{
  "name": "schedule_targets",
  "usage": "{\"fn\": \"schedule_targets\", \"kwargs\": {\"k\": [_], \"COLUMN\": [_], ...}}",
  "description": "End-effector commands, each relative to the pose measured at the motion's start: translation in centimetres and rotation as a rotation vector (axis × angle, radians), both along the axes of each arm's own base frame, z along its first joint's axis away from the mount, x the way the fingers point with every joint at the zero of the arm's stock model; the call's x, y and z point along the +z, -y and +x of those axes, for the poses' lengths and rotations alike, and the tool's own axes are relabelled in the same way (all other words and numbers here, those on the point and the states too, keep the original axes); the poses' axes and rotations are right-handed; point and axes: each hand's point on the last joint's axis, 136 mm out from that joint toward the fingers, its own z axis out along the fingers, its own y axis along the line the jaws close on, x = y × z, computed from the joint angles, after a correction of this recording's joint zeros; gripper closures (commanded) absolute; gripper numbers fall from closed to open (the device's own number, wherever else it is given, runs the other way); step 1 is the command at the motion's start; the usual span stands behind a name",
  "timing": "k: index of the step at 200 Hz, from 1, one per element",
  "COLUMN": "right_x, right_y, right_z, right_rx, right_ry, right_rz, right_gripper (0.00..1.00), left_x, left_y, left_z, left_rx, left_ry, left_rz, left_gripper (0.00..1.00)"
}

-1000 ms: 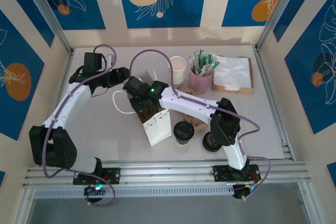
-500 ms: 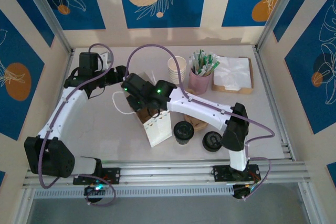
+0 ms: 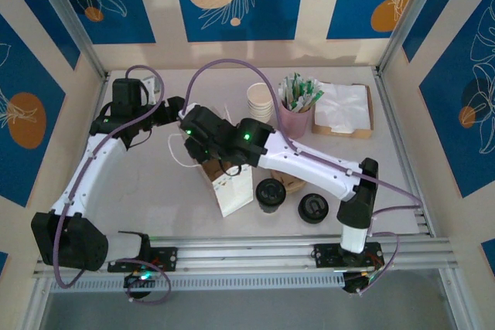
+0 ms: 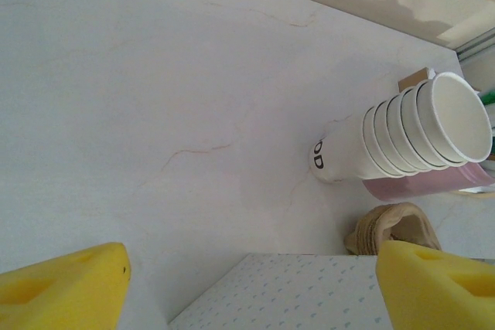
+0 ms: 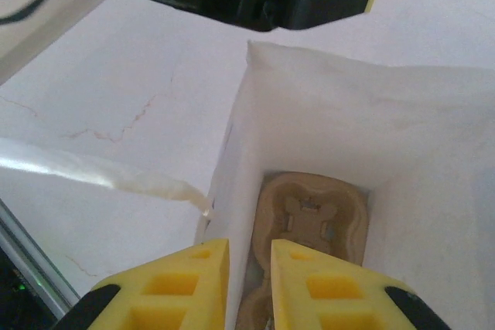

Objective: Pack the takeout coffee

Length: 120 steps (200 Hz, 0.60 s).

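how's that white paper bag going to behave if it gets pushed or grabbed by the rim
Probably floppy: the paper bag has a thin wall, wavy at the rim, so a grip there would likely crumple it. It stands tall and narrow, so a high push may tip it. The pulp carrier inside probably adds little weight.

bag (image 5: 325,113) open — carrier (image 5: 313,214) inside, right arm (image 3: 309,164) overhead

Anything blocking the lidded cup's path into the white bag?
Yes. The right gripper sits at the mouth of the white bag, jaws slightly apart, and its wrist hangs over the opening. The takeout coffee stands just beside the bag, nothing between them.
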Motion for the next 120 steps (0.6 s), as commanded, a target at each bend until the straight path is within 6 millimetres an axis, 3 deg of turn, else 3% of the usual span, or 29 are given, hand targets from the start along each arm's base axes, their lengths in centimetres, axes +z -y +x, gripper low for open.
{"fn": "schedule_targets", "kwargs": {"k": [1,59,120], "right_x": [2.6,3.1,3.8], "right_y": [1.1,2.9,3.0], "right_z": [-0.4,-1.7,-3.6], "right_rx": [-0.001,-0.002,0.049], "right_ry": [0.048,0.016,-0.01], "right_rz": [0.011,-0.011,0.017], "right_gripper": [0.77,0.75,0.75], "left_x": [0.5,0.3,0.2], "left_y": [0.2,0.4,0.5], "left_z": [-0.2,-0.3,-0.3], "left_rx": [-0.023,-0.031,-0.039], "left_ry": [0.035,0.025,0.023], "left_rz": [0.01,0.005,0.005], "left_gripper": [0.17,0.19,0.24]}}
